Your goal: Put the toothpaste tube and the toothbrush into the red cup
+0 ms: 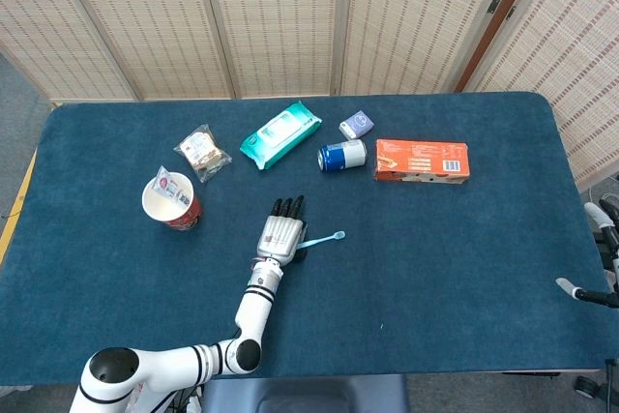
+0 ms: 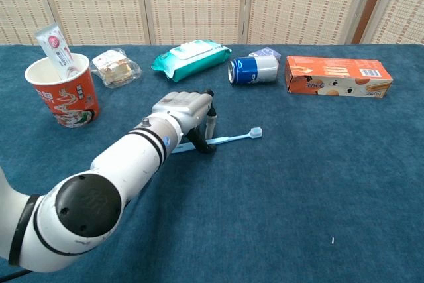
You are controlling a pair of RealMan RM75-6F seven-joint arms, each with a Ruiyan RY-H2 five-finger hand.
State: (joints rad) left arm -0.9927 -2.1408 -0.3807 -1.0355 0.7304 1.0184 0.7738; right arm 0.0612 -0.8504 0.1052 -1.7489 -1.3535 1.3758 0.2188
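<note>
Left arm (image 2: 126,164): glossy white shell, black joint bands; silver-grey left hand (image 2: 182,107), black fingers (image 1: 288,206).
</note>
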